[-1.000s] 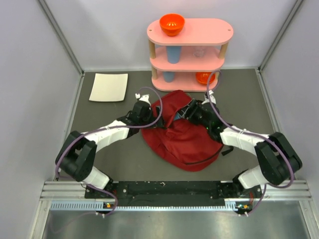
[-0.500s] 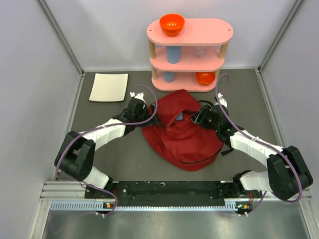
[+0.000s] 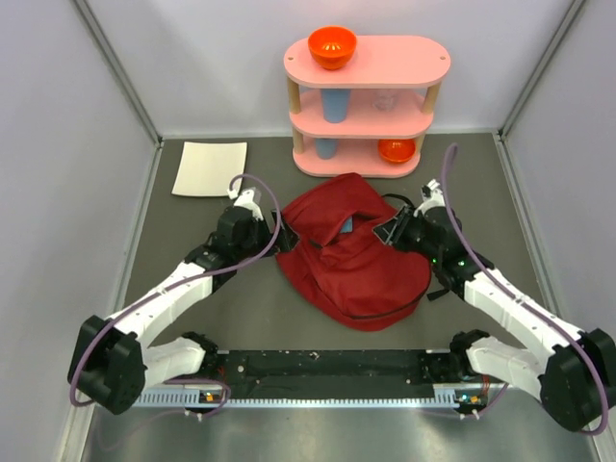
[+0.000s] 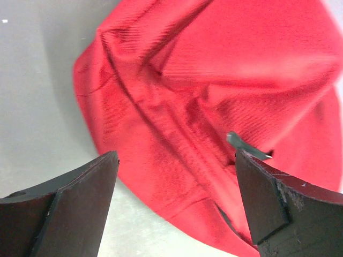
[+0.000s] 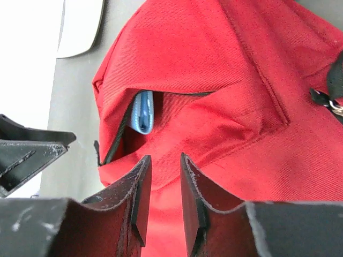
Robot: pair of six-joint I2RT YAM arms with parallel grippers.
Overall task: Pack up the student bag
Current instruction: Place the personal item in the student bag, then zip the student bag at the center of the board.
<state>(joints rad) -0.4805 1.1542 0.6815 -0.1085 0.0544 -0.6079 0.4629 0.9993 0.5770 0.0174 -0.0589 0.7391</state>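
The bag (image 3: pixel 351 260) lies slumped in the middle of the desk (image 3: pixel 221 308), just in front of the shelf (image 3: pixel 366 106) and between the two arms. Its upper pocket gapes with the black zip (image 5: pixel 115 142) parted. A flat light-blue thing (image 5: pixel 143 112) is tucked inside the mouth, partly under a red fold; what it is cannot be told. A black strap (image 5: pixel 335 80) shows at the bag's right side.

The shelf is pink, with three tiers on pale posts. An orange bowl (image 3: pixel 332 45) sits on the top tier, toward the left end. A blue cup (image 3: pixel 334 104) stands on the middle tier. On the bottom tier are a second cup (image 3: pixel 326 147) at the left and a second bowl (image 3: pixel 396 149) at the right.

The left claw (image 4: pixel 177 203) is spread wide by the bag's left edge, with nothing between its fingers. The right claw (image 5: pixel 165 182) is at the bag's right edge, aimed toward the pocket mouth. Its fingers are drawn near each other with a slim gap; whether they catch any cloth I cannot tell.

The desk top is dark grey. A white sheet (image 3: pixel 210 167) lies at its far left, well apart from the bag. Pale grey walls close in three sides, and a metal rail (image 3: pixel 318 371) runs along the near edge.
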